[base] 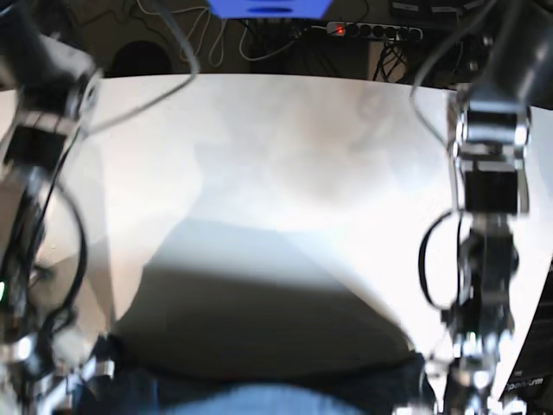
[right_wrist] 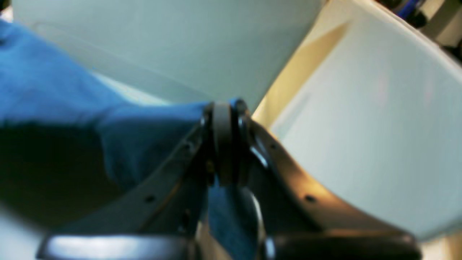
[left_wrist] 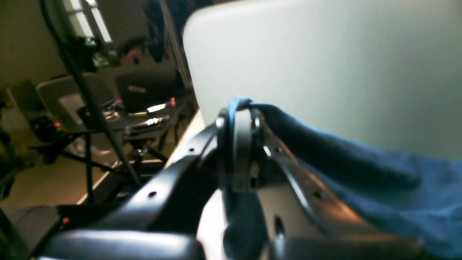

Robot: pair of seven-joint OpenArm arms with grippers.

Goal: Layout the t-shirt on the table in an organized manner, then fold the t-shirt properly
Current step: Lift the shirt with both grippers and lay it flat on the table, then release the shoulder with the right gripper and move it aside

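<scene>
Navy-blue cloth, the t-shirt (base: 259, 393), hangs stretched between two robot arms at the near edge of the table (base: 285, 147), seen from the base cam. Only its upper band shows, at the bottom of that view, running approx. from the arm on the view's left to the arm on the view's right. It casts a wide grey shadow on the white tabletop just beyond it. Whether the cloth touches the table can't be told.

Left wrist cam: left gripper (left_wrist: 240, 119) has its jaws pressed together on a fold of t-shirt (left_wrist: 361, 173); a thin blue edge of fabric pokes out above the tips. Fabric trails off to the right of the gripper, w/ the white table (left_wrist: 325, 65) behind it. Left of the table, blurred: a dark tripod (left_wrist: 90, 119), a chair and room clutter.

Right wrist cam: right gripper (right_wrist: 225, 119) also has its jaws closed on the t-shirt (right_wrist: 72, 97), a sliver of blue showing at the tips. Fabric spreads left of the gripper, bright blue on top, dark in shadow below. White table (right_wrist: 361, 126) lies right of the gripper and behind it.

Base cam, beyond the table's far curved edge: a power strip (base: 373, 30) w/ a red light, tangled cables and a blue object (base: 268, 8).
</scene>
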